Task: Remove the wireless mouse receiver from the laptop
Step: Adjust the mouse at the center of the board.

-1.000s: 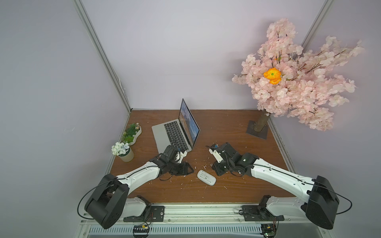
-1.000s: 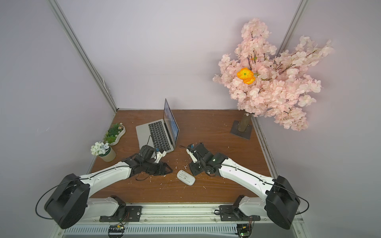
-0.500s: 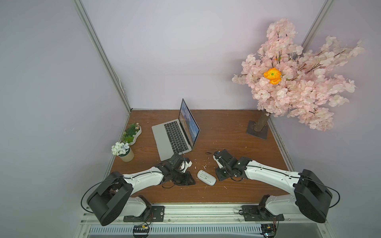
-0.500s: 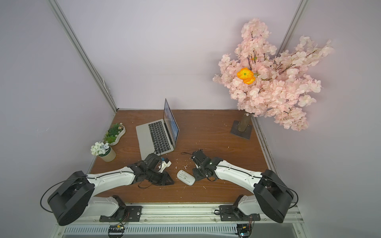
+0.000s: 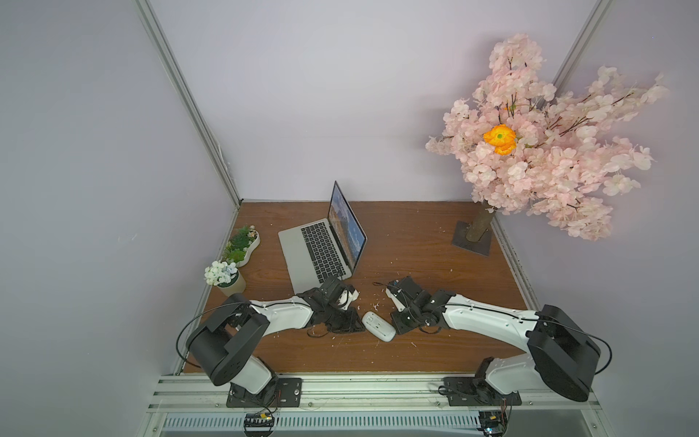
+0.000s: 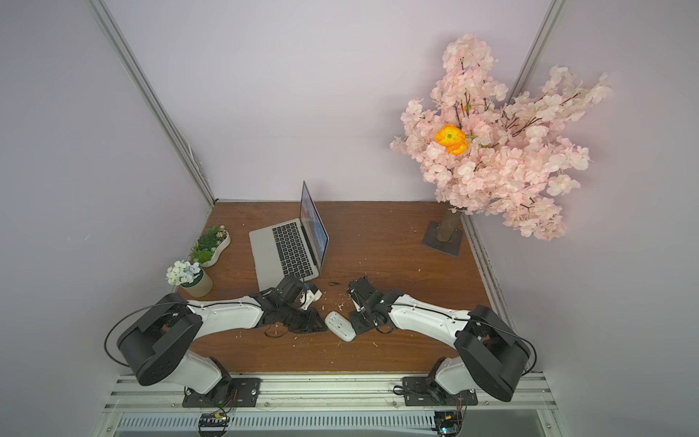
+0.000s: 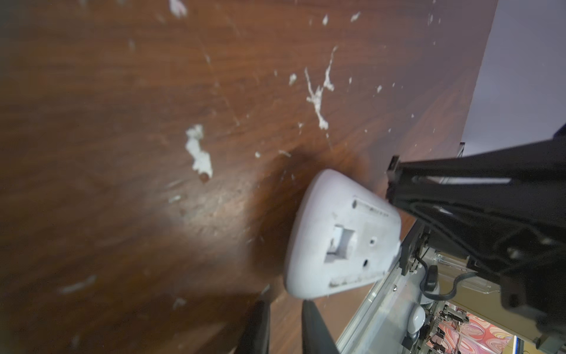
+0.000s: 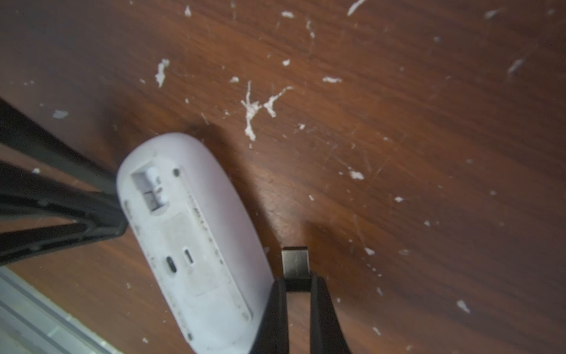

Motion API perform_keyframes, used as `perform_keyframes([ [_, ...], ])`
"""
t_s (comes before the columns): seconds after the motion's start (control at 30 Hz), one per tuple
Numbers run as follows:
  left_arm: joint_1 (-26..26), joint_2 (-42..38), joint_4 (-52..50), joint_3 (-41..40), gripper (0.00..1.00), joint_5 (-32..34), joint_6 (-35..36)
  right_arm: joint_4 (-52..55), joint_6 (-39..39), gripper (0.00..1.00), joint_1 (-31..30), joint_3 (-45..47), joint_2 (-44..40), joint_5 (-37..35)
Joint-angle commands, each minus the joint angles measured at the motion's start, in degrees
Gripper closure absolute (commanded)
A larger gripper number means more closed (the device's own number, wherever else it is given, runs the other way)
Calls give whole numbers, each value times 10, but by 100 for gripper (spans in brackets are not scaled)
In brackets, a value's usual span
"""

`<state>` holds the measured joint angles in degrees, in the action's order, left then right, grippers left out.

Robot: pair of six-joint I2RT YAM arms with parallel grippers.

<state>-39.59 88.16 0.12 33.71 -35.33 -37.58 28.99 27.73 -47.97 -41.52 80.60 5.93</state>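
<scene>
Tiny dark USB receiver [image 8: 295, 263] pinched by right gripper [image 8: 297, 283]; left gripper [image 7: 284, 306] jaws slightly open; both low over speckled brown wooden table [image 8: 398, 138].

Brown wood-grain table [image 5: 416, 246], surface scuffed and littered with white flecks [image 8: 251, 110]. On it: open laptop [image 5: 302, 249] back-left of centre, white mouse [image 5: 378, 331] underside up near the front edge, white-flower pot [image 5: 226, 278] and succulent planter [image 5: 242, 246] along the left edge, blossom tree's dark square base [image 5: 472, 244] at back right.
</scene>
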Motion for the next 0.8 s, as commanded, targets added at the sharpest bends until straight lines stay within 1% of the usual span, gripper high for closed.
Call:
perform_keyframes([
  [0.0, -6, 17, -4, 5, 73, 50, -4, -20, 5, 100, -10, 11, 3, 31],
  [0.07, -6, 20, -7, 10, 71, 59, -4, -33, 7, 100, -16, 16, 0, 43],
  [0.2, -6, 23, -13, 18, 66, 69, -2, -38, 15, 100, -20, 23, -4, 44],
  [0.37, -5, 10, -38, 25, 55, 103, -2, -54, 24, 100, -20, 34, -15, 60],
  [0.43, -5, 4, -46, 28, 54, 108, -2, -50, 25, 100, -21, 34, -18, 59],
  [0.57, -4, -19, -84, 37, 53, 142, -3, -40, 24, 100, -20, 34, -32, 46],
  [0.67, -5, -49, -86, 30, 52, 127, -23, -27, 27, 100, -18, 28, -44, 34],
  [0.77, -15, -93, -77, -1, 51, 97, -66, -16, 34, 100, -6, 16, -53, 23],
])
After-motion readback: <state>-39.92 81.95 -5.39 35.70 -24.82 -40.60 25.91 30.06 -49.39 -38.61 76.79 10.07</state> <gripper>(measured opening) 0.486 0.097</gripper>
